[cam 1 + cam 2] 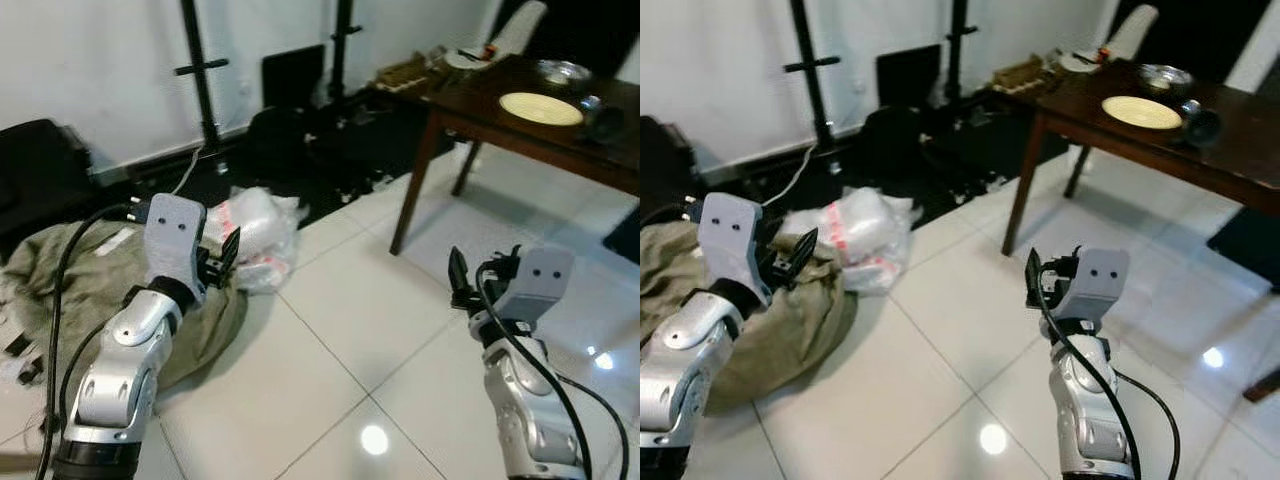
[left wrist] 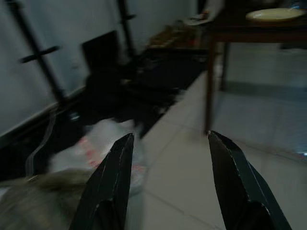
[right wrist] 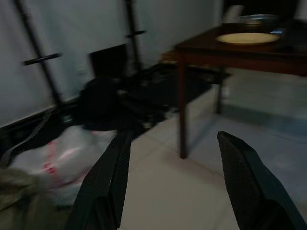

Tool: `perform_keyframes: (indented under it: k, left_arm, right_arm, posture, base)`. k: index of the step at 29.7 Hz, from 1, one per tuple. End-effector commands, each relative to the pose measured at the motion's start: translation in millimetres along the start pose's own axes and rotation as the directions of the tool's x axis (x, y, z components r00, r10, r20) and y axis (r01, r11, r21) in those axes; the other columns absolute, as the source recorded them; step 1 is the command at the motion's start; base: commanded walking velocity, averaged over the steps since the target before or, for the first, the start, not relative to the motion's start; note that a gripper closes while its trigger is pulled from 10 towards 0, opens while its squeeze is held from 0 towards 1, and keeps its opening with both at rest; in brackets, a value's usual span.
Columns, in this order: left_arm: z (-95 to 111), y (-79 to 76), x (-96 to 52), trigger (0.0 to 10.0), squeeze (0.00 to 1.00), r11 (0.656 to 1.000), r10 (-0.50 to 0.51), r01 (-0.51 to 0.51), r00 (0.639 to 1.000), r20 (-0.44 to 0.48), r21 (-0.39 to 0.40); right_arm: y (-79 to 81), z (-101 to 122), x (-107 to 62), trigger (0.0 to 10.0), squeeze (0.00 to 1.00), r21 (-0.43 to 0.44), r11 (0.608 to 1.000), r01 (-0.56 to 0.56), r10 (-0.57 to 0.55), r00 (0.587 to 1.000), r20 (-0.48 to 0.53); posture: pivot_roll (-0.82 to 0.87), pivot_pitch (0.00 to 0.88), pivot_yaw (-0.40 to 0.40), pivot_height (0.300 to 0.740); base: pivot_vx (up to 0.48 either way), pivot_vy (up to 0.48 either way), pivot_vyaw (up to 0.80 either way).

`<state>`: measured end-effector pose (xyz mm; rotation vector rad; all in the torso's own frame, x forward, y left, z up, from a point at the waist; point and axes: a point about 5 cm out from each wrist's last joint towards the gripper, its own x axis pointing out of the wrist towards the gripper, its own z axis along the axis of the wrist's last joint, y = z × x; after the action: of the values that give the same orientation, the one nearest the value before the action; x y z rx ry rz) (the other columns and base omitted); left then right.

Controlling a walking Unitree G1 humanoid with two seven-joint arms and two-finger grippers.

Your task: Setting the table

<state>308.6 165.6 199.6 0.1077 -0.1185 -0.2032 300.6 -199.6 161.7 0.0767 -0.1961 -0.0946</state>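
The bench [image 1: 520, 125] stands well ahead of both my end effectors and off toward my right side, so my right end effector [image 1: 1032, 276] is the nearer of the two. Its fingers stand apart with nothing between them, as the right wrist view shows. My left end effector [image 1: 228, 254] is likewise spread open and empty, hovering over the floor on the far side from the bench.

On the bench top a pale round plate [image 1: 541, 108] lies flat, up and forward-right of my right end effector. Beyond the plate sits a metal bowl [image 1: 563, 71], and just beside the plate a dark rounded object [image 1: 603, 120] that I cannot identify. The bench's long edge runs away diagonally to my right, its near leg [image 1: 414, 185] closest to me. I judge that I must walk closer before either arm can reach.

The bench's right end is cut off. The clutter at its far corner is too small to make out. Ahead of my left end effector lie a white plastic bag [image 1: 255, 235] and a grey-green cloth heap [image 1: 85, 275].
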Motion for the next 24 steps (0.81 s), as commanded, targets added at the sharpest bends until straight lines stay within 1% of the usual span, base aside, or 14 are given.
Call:
perform_keyframes:
  k: [1, 2, 9, 20, 24]
  left_arm:
    - [-4.7, 1.2, -2.8, 10.0, 0.0, 1.0, 0.009, -0.009, 0.999, -0.032, 0.001]
    - [-8.3, 0.4, -5.4, 10.0, 0.0, 1.0, 0.01, -0.01, 0.999, -0.053, -0.002]
    - [-11.1, -0.2, -8.0, 10.0, 0.0, 1.0, 0.012, -0.012, 0.998, -0.061, 0.004]
    - [-5.5, -6.4, -5.6, 10.0, 0.0, 1.0, 0.0, -0.001, 1.0, -0.031, -0.003]
    - [0.1, -9.4, -4.4, 10.0, 0.0, 0.999, -0.021, 0.021, 1.0, 0.0, -0.033]
  right_arm:
    - [-1.5, 1.4, 0.1, 10.0, 0.0, -0.009, 1.0, 0.002, -0.002, 1.0, 0.005]
    - [-0.5, 1.4, 0.6, 10.0, 0.0, -0.008, 1.0, -0.003, 0.003, 1.0, 0.004]
    - [1.5, 0.9, 0.9, 10.0, 0.0, -0.007, 1.0, -0.014, 0.014, 1.0, 0.001]
    - [4.4, 0.7, 0.5, 10.0, 0.0, -0.002, 1.0, -0.026, 0.026, 1.0, -0.001]
    - [4.8, 0.6, 0.1, 10.0, 0.0, 0.0, 1.0, -0.026, 0.026, 1.0, -0.002]
  posture:
    - [-0.02, 0.0, 0.077, 0.74]
    - [-0.01, 0.0, 0.074, 0.74]
    - [-0.01, 0.0, 0.07, 0.74]
    - [-0.02, 0.0, 0.073, 0.74]
    - [-0.02, 0.0, 0.073, 0.74]
  base:
    - [0.0, 0.0, -0.8]
    - [0.0, 0.0, -0.8]
    - [0.0, 0.0, -0.8]
    - [0.0, 0.0, -0.8]
    - [0.0, 0.0, -0.8]
